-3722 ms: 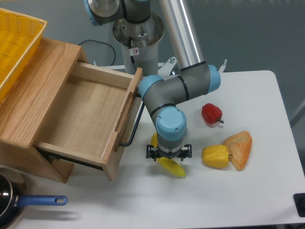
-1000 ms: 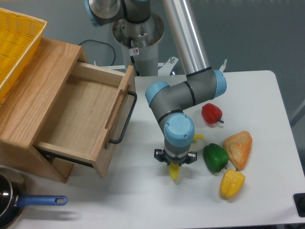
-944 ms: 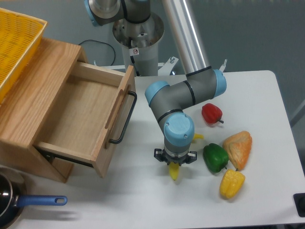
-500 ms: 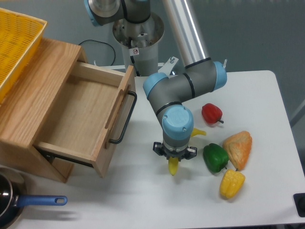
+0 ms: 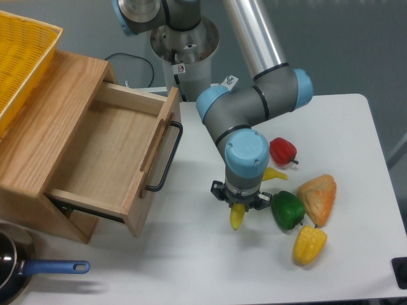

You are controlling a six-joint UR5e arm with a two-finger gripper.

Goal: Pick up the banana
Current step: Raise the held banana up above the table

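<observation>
The banana (image 5: 237, 216) is long, curved and yellow; one tip pokes out below the wrist and the other tip shows at the right of it near the red pepper. My gripper (image 5: 241, 202) points straight down over its middle and is shut on it, with the blue wrist housing hiding the fingers and most of the fruit. The banana looks lifted a little off the white table (image 5: 191, 267).
A red pepper (image 5: 282, 151), a green pepper (image 5: 287, 210), a yellow pepper (image 5: 309, 244) and an orange wedge (image 5: 318, 197) lie to the right. An open wooden drawer (image 5: 108, 155) stands at the left, a yellow basket (image 5: 22, 57) above it, a blue-handled pan (image 5: 38, 269) at the front left.
The gripper has moved a little to the right and up with the banana held in it. The peppers and the drawer have stayed put over the last second.
</observation>
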